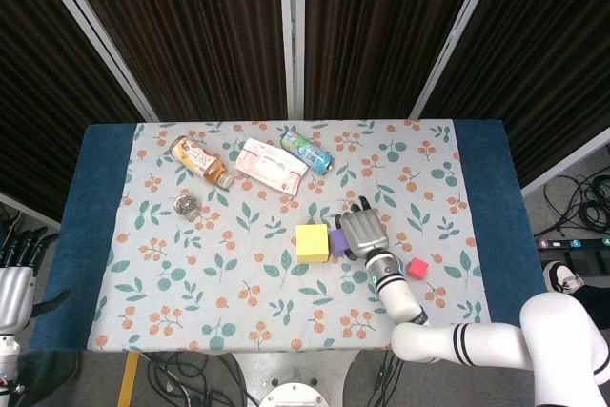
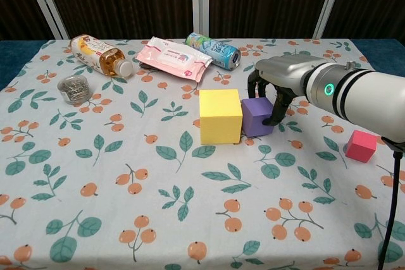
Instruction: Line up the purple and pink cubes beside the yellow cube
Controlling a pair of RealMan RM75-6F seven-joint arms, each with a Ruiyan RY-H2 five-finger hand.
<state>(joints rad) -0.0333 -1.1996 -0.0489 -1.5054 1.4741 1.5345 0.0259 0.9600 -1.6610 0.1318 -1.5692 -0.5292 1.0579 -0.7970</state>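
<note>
The big yellow cube (image 2: 220, 116) (image 1: 312, 243) stands on the leaf-print cloth near the middle. The smaller purple cube (image 2: 257, 117) (image 1: 337, 241) sits on the cloth against its right side. My right hand (image 2: 275, 83) (image 1: 362, 233) arches over the purple cube and touches it, fingers behind it and thumb on its right face. The pink cube (image 2: 361, 145) (image 1: 417, 268) lies alone further right, near the front, apart from the hand. My left hand (image 1: 13, 285) hangs off the table's left front corner, holding nothing, with fingers spread.
Along the back lie a tea bottle (image 2: 100, 54), a pack of wipes (image 2: 172, 58) and a can on its side (image 2: 213, 50). A small jar (image 2: 74, 89) of metal bits stands at the left. The blue table edge (image 1: 86, 235) frames the cloth.
</note>
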